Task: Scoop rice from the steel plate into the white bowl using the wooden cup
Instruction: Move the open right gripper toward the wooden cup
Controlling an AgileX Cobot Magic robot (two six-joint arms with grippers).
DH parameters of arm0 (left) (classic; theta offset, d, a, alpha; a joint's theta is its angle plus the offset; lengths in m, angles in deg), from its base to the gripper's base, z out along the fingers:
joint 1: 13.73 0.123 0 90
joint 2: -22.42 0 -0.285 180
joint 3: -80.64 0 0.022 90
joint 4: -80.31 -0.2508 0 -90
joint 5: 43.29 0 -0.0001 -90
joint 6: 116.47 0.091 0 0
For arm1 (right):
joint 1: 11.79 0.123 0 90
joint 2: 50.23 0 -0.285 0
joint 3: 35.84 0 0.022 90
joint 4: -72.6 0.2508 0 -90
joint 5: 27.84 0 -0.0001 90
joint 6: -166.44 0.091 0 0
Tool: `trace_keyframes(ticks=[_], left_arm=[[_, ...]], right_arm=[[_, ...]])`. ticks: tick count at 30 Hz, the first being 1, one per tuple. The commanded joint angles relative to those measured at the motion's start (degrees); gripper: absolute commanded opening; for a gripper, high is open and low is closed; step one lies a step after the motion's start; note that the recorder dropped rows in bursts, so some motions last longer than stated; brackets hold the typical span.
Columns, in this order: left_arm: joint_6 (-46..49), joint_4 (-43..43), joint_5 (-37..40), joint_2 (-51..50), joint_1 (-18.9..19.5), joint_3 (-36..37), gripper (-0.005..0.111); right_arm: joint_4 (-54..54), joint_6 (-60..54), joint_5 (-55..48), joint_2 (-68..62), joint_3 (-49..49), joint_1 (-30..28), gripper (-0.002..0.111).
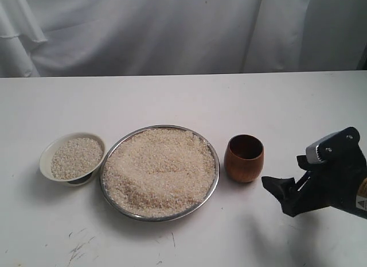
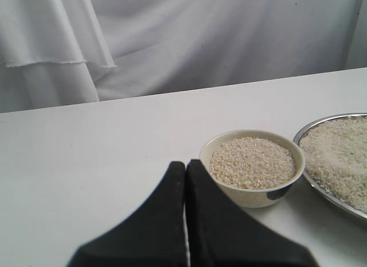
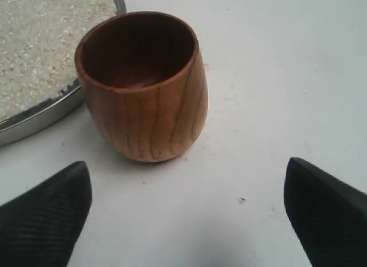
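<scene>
Now, steel plate (image 1: 163,219): flat at mid-table, the widest dish in view, covered across with a loose heap of rice (image 1: 160,169) banked up close to the rim.
white bowl (image 1: 47,170): just left of the plate, set close beside it, filled nearly to the rim with more of the same grains.
wooden cup (image 1: 244,161): upright on the table (image 1: 172,100), mouth up, dark inside, just right of the plate; touching the rim or only beside it, cannot tell.
right gripper (image 3: 186,169): low over the table to the right of the cup and pointed at it; jaws spread wide, wider than the cup, gripping nothing; cup ahead of the fingertips, untouched.
left gripper (image 2: 186,163): seen only from its own wrist camera; jaws pressed together, nothing between them; tips aimed at bare table near the bowl.
backdrop: white cloth (image 1: 143,31) hanging behind the far table edge.
</scene>
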Motion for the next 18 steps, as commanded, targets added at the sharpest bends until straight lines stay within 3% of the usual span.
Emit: trace_keyframes(ticks=[1,11,18], left_arm=[[-0.1,0.1,-0.6,-0.4,-0.4,-0.2,0.0],[-0.2,0.1,-0.6,-0.4,-0.4,-0.2,0.0],[-0.2,0.1,-0.6,-0.4,-0.4,-0.2,0.0]], right_arm=[[3.0,0.6,1.3,0.0,0.1,0.4,0.083],[1.3,11.0,1.3,-0.1,0.1,0.4,0.084],[7.9,18.8,0.5,-1.4,0.1,0.4,0.095]])
